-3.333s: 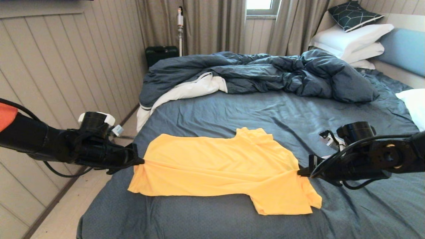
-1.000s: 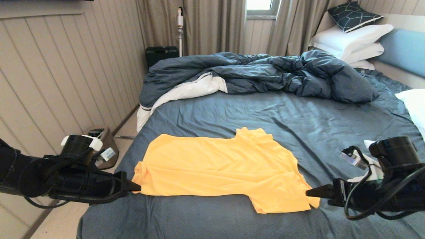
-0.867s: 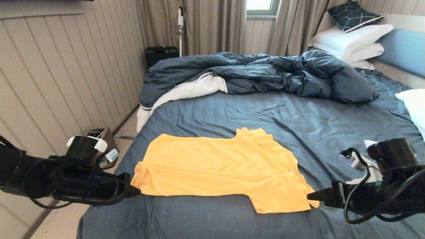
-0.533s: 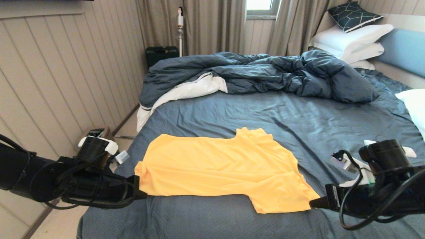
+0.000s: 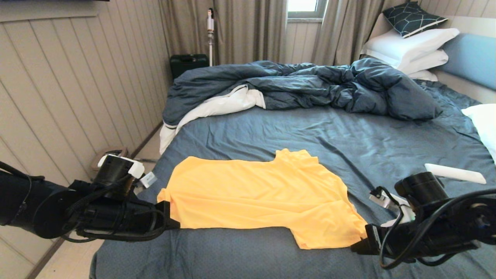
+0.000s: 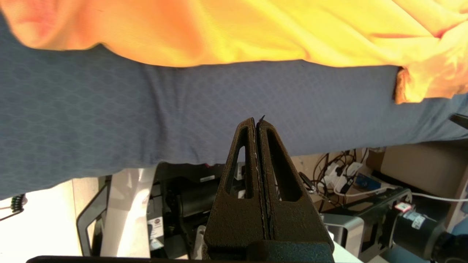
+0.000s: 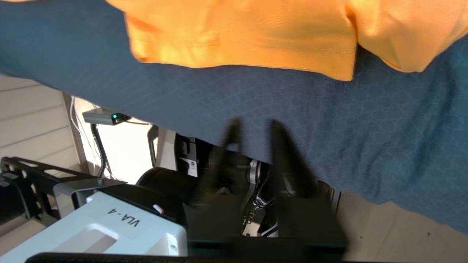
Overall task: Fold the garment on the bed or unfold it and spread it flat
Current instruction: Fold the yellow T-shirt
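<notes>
A bright yellow T-shirt lies spread across the near part of a wide bed, on its dark blue-grey sheet, with 1 short sleeve hanging toward the front edge at the robot's right. At the shirt's left end, the left gripper sits low at the mattress edge; the left wrist view shows its 2 fingers pressed flat together with nothing between them, their tips over bare sheet and the shirt's hem just beyond, not touching. At the opposite end, the right gripper points at the sleeve's outer corner from just beside it. The right wrist view shows its 2 fingers blurred but standing slightly apart with a narrow gap, holding nothing, the sleeve edge near but clear of their tips. Behind the shirt, a rumpled blue duvet with a white underside is heaped across the bed's far side, and white pillows are stacked against a light blue headboard.
</notes>
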{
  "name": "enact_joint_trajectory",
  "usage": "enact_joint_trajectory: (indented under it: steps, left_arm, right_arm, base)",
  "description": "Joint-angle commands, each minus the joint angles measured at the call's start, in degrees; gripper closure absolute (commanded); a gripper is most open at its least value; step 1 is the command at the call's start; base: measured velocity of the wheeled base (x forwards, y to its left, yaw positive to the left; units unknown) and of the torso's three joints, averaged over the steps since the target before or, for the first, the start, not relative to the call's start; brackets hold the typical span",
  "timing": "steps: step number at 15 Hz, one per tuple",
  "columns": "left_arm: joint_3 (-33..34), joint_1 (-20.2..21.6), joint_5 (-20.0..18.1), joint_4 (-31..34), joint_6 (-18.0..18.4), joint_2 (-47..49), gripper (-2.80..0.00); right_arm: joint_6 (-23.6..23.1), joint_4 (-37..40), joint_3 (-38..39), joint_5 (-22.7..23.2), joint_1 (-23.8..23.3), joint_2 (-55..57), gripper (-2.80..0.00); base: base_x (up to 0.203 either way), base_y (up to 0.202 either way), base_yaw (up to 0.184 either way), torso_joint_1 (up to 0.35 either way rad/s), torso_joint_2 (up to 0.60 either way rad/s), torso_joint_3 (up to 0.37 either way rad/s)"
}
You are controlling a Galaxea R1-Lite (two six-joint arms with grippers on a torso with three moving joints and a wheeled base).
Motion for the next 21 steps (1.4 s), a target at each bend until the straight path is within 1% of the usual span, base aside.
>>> enact_joint_trajectory:
  steps: [1,2,5,8,11,13,19,20,21]
  left_arm:
    - [0.19,-0.54,-0.15,-0.07,-0.26,-0.76,0.0]
    - [0.36,-0.63,-0.15,-0.07,-0.31,-0.86,0.0]
    - [0.88,-0.63,-0.15,-0.69,-0.23,-0.77,0.0]
    - [0.68,-1.07,-0.15,-0.77,-0.23,-0.77,0.0]
    - [0.44,-1.07,-0.15,-0.77,-0.23,-0.66,0.0]
    - [0.38,-1.07,-0.15,-0.77,-0.29,-0.51,0.0]
    - [0.35,-1.07,-0.15,-1.57,-0.23,0.28,0.0]
    - [0.35,-1.07,-0.15,-1.57,-0.23,0.28,0.0]
    - [0.35,-1.07,-0.15,-1.57,-0.32,0.28,0.0]
  right_arm:
    - [0.05,-0.11,0.07,-0.67,0.42,1.58,-2.8]
    - [0.05,-0.11,-0.12,-1.4,0.64,1.58,-2.8]
    - [0.19,-0.17,-0.76,-1.65,0.43,2.32,-2.8]
    - [0.23,-0.38,-2.83,-2.11,0.03,5.56,-2.8]
    - [0.15,-1.2,-4.76,-4.23,-0.25,9.22,-2.8]
    - [0.22,-3.37,-5.08,-4.21,-0.19,10.51,-2.8]
    - [0.31,-3.45,-6.52,-4.2,0.2,12.04,-2.8]
    - [0.31,-3.62,-6.35,-4.2,0.11,12.21,0.0]
    - [0.31,-3.62,-6.08,-4.2,0.11,12.04,0.0]
  base:
    - [0.0,0.0,0.0,0.0,0.0,0.0]
    - [0.0,0.0,0.0,0.0,0.0,0.0]
    - [0.0,0.0,0.0,0.0,0.0,0.0]
    - [0.0,0.0,0.0,0.0,0.0,0.0]
    - [0.0,0.0,0.0,0.0,0.0,0.0]
    - [0.0,0.0,0.0,0.0,0.0,0.0]
    - [0.0,0.0,0.0,0.0,0.0,0.0]
    - [0.0,0.0,0.0,0.0,0.0,0.0]
    - [0.0,0.0,0.0,0.0,0.0,0.0]
